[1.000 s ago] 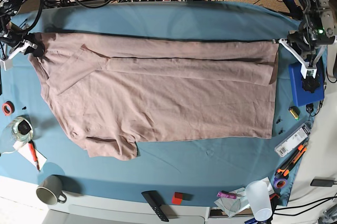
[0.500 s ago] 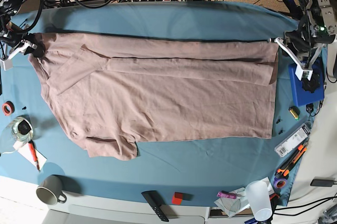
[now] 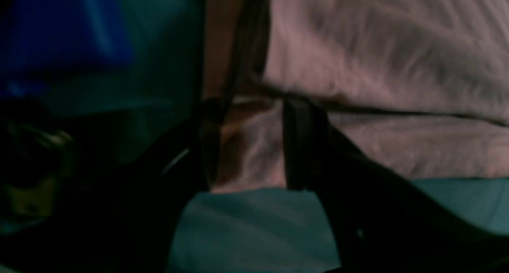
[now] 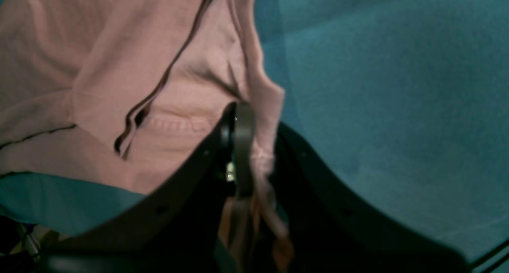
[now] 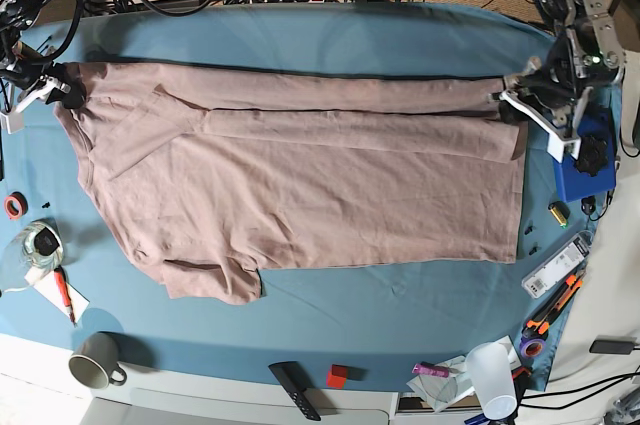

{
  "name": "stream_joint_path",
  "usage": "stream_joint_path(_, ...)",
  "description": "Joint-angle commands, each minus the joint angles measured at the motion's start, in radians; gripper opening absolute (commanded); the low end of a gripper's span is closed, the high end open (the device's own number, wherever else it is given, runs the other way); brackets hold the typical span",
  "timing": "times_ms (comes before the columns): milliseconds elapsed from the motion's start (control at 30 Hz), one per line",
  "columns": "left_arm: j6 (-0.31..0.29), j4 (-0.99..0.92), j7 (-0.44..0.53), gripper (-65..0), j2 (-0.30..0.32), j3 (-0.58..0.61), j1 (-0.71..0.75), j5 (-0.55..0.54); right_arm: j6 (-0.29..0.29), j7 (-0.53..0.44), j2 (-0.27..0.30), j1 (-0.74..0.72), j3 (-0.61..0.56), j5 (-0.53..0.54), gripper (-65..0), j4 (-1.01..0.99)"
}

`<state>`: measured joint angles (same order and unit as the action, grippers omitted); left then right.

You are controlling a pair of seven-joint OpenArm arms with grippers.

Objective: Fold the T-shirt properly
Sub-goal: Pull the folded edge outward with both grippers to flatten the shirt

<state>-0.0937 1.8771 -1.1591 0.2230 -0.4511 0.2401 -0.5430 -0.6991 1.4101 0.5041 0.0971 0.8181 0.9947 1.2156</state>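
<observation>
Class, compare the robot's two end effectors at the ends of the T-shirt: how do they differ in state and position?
The right end effector is shut on the T-shirt, with cloth pinched between its fingers; the left end effector stands with its fingers apart, straddling the cloth edge. In the base view, right is at the left end and left at the right end. Both sit at the shirt's far edge.

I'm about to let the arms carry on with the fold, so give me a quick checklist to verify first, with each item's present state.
1. Right gripper shut on the T-shirt: ok, pink cloth is pinched between its jaws.
2. Left gripper holding the hem: not ok, its jaws stand apart around the edge.
3. Far long edge folded inward: ok, a folded band runs along it.
4. Near sleeve tucked: not ok, it sticks out.
5. Blue box clear of the left arm: cannot tell.
</observation>
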Motion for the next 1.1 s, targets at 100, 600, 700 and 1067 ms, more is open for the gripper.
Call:
stream_joint_path(100, 0.000, 0.017, 0.023, -39.0, 0.008, -0.037, -0.034, 0.027, 0.001, -0.014, 0.031, -0.008, 0.008, 0.018, -65.0, 0.013)
stream_joint_path(600, -0.039, -0.117, -0.003, -39.0, 0.010, -0.088, -0.022, -0.048, 0.001, -0.014, 0.031, -0.008, 0.008, 0.019, -65.0, 0.013)
stream_joint_path(700, -0.039, -0.167, -0.005, -39.0, 0.010, -0.088, -0.024, -0.066, 0.001, -0.014, 0.031, -0.009, 0.008, 0.019, -65.0, 0.013)
stream_joint_path(1067, -0.143, -0.178, -0.099, -39.0, 0.010, -0.088, -0.023, -0.196, 0.001, -0.014, 0.031, -0.009, 0.008, 0.057, -65.0, 0.013)
